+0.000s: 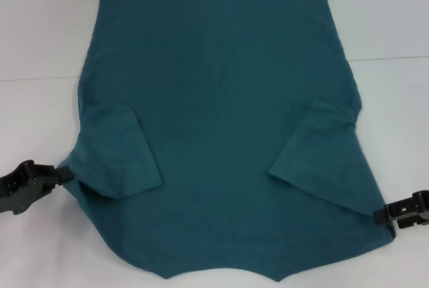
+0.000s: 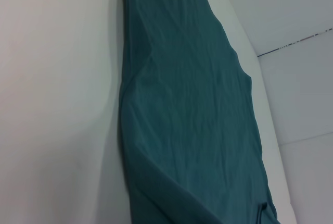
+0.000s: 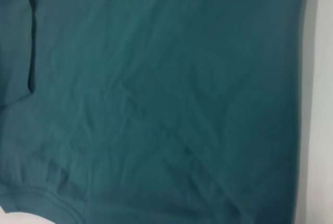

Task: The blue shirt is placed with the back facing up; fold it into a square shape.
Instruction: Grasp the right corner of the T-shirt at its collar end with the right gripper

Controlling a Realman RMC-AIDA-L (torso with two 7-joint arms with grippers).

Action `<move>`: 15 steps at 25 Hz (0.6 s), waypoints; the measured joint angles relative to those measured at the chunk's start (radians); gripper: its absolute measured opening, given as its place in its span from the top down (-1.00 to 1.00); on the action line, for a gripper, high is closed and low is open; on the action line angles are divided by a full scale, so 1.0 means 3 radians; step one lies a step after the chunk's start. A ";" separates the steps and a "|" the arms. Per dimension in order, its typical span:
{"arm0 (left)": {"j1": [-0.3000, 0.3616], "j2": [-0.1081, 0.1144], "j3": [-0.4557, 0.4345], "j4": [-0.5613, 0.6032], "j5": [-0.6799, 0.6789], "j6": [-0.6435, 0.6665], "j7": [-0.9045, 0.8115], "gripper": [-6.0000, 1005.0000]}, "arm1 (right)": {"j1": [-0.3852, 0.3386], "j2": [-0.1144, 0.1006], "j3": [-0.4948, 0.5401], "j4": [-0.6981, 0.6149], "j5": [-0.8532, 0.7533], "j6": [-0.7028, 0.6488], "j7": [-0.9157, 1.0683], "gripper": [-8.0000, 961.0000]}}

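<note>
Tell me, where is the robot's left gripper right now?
In the head view, the left gripper is low on the left, at the blue shirt's left edge beside the folded-in sleeve.

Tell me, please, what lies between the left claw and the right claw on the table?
In the head view, only the blue shirt spans the stretch between the left claw and the right claw, both sleeves folded inward on it; each claw meets a shirt edge.

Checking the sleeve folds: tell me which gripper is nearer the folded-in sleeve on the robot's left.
Left. The left gripper touches the blue shirt edge beside that sleeve; the right gripper sits at the opposite edge.
</note>
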 joint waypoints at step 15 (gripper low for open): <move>0.0011 -0.0011 0.0000 0.0000 0.0000 0.0000 -0.0011 0.99 | 0.0091 0.0092 -0.0013 0.0000 -0.0201 0.0007 0.0027 -0.51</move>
